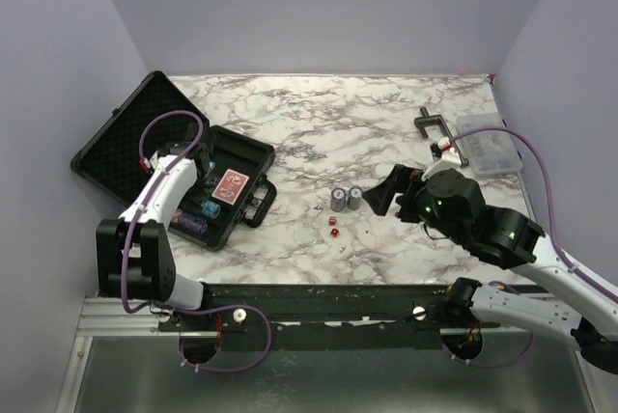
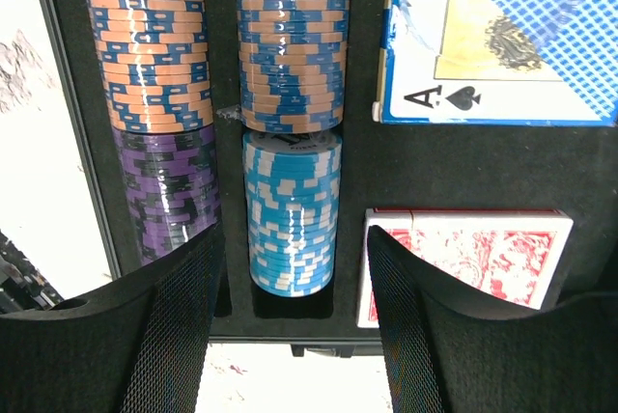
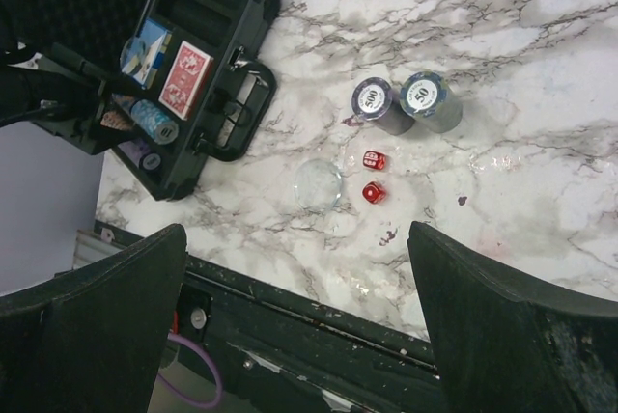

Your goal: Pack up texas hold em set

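The black case lies open at the left, its foam-lined lid tipped back. Its tray holds orange-blue, purple and light blue chips, a blue card deck and a red card deck. My left gripper is open and empty, hovering over the tray's front end. Two grey chip stacks stand mid-table, with two red dice just in front. My right gripper is open and empty to their right; its view shows the stacks and dice.
A dark metal clamp and a clear plastic compartment box sit at the back right. A small clear disc lies on the marble left of the dice. The black rail runs along the table's near edge.
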Tool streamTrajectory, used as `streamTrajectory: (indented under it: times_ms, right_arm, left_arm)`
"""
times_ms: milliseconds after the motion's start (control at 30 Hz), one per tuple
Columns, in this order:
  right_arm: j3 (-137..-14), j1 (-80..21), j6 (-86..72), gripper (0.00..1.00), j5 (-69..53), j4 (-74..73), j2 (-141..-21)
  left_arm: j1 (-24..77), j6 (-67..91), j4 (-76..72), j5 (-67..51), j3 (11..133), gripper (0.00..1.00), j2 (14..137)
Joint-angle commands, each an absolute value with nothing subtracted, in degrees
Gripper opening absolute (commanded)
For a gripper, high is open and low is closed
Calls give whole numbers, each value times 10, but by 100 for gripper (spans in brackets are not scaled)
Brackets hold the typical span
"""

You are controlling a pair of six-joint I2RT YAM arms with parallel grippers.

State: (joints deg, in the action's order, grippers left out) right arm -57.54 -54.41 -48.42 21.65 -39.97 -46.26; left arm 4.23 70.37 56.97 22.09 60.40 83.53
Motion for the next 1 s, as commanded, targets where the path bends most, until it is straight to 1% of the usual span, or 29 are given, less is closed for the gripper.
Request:
streamTrajectory:
  times_ms: [0, 133, 267, 567, 667, 733, 833, 867, 967]
  right_arm:
    - [-564, -548, -481, 100, 240, -415, -455]
    - [-559, -548, -481, 100, 240, -411, -454]
    - [-551, -548, -482, 100, 236, -399, -456]
    - [-545, -548, -482, 100, 227, -392, -464]
    - [-544, -548, -482, 100, 225, -389, -463]
    - [-543, -548, -483, 100, 223, -388, -461]
    - [-543, -548, -483, 100, 219, -386, -461]
    - [-543, -548, -483, 100, 217, -386, -462]
    - [-548, -548, -483, 100, 217, -394, -462]
  left_arm:
    - [40, 660, 576, 230, 610, 61, 783]
    - [48, 591, 566, 233, 601, 61, 755]
    - [69, 552, 559, 229, 574, 57, 729]
    - [186, 492, 441, 192, 453, 53, 611]
    - [188, 484, 416, 179, 429, 47, 585]
    - [187, 480, 408, 176, 425, 42, 590]
    - [187, 474, 398, 167, 429, 27, 614]
    - [187, 471, 392, 164, 430, 26, 622]
    - [187, 465, 377, 165, 432, 26, 640]
